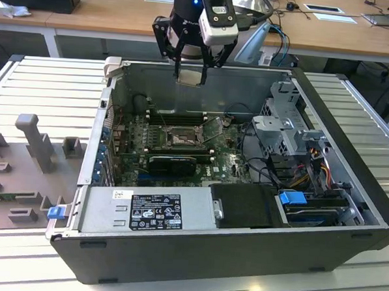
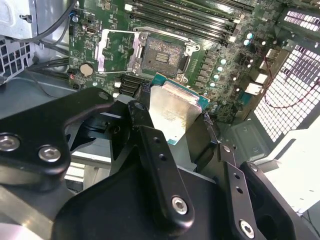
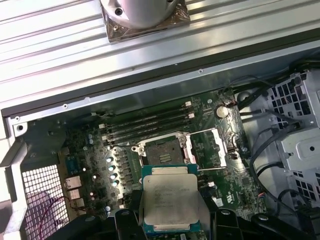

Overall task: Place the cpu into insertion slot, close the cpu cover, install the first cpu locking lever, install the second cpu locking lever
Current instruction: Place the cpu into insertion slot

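Observation:
My gripper (image 1: 189, 75) hangs over the inside of the open computer case, shut on the cpu (image 3: 170, 197), a flat square chip with a pale silver top and a green edge. The black fingers (image 2: 150, 145) clamp two opposite sides of the cpu (image 2: 175, 112). Below on the green board lies the insertion slot (image 3: 162, 150) (image 2: 160, 55) (image 1: 182, 138), uncovered, its grey centre showing. The cpu cover (image 3: 212, 147) (image 2: 112, 50) is swung open and lies beside the slot. In both wrist views the cpu sits a little off to one side of the slot, well above it.
Long memory slots (image 3: 145, 127) run beside the socket. A black heatsink-like block (image 1: 173, 162), a power supply (image 1: 152, 212) and a drive cage with cables (image 1: 287, 124) crowd the case. A grey fixture tray (image 1: 23, 169) lies at the exterior view's left.

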{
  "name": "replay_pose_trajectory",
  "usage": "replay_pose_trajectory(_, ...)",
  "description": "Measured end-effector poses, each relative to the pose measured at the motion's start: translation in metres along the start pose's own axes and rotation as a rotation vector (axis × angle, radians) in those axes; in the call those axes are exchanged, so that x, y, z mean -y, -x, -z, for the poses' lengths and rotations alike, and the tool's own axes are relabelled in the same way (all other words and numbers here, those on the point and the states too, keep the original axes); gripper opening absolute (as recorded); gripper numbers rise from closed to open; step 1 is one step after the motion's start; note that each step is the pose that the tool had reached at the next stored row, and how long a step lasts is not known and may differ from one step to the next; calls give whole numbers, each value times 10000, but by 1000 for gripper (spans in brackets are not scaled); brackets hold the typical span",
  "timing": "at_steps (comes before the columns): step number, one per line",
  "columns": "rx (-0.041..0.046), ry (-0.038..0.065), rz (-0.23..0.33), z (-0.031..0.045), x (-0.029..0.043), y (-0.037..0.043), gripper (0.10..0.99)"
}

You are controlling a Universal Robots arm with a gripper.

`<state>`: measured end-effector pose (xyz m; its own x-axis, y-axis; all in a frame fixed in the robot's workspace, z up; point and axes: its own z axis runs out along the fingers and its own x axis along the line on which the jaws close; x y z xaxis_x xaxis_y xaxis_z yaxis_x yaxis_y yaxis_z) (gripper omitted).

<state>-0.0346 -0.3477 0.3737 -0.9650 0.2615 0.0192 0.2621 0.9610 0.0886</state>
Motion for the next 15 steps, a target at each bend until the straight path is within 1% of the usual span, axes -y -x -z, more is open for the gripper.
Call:
replay_pose_trajectory(8, 33, 6, -372, -4, 0, 0, 529)
replay_pose_trajectory(11, 57, 8, -630, -6, 0, 0, 529)
replay_pose_trajectory(13, 84, 9, -923, -9, 1, 0, 529)
replay_pose_trajectory(15, 95, 13, -1057, -10, 1, 0, 529)
